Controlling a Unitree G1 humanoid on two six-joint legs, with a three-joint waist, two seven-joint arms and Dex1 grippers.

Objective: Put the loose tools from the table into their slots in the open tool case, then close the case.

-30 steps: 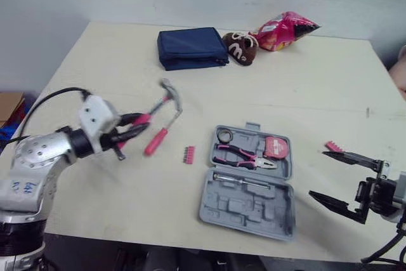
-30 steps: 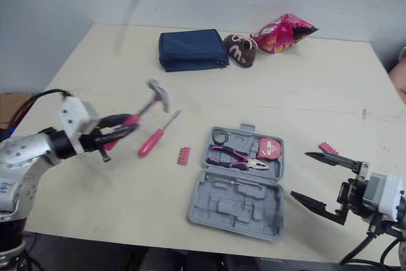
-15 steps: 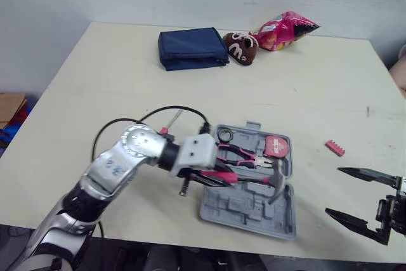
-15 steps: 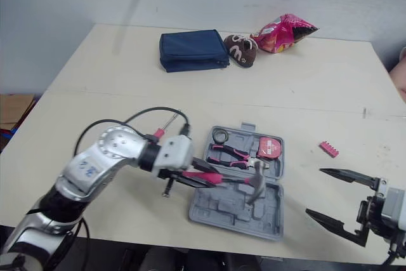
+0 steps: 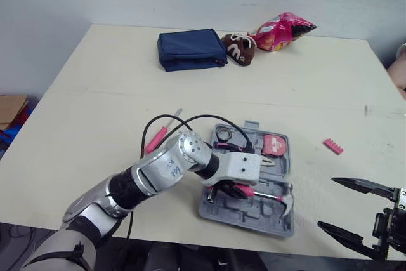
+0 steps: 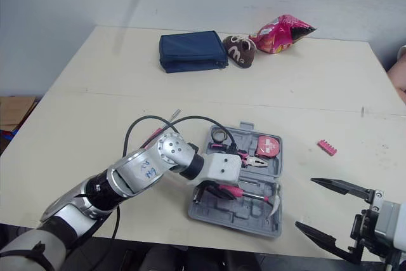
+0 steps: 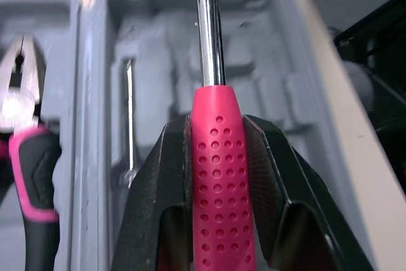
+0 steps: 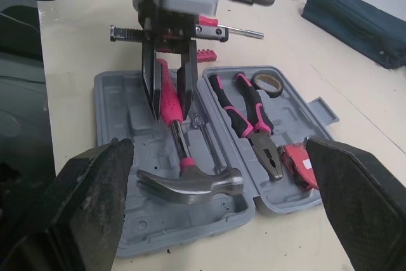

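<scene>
From the head, we see our left gripper [image 5: 231,190] clamped on the pink handle of the hammer [image 5: 263,194]. The hammer lies low over the near half of the open tool case [image 5: 217,211], its head toward our right. The far half holds pliers [image 5: 265,162], a tape measure [image 5: 274,145] and a tape roll [image 5: 223,134]. Our right gripper [image 5: 326,202] hangs spread wide, well apart from the case. Our left wrist view has both fingers [image 7: 158,182] pressing the grip's sides. In our right wrist view, the hammer head appears to rest in the moulded tray.
</scene>
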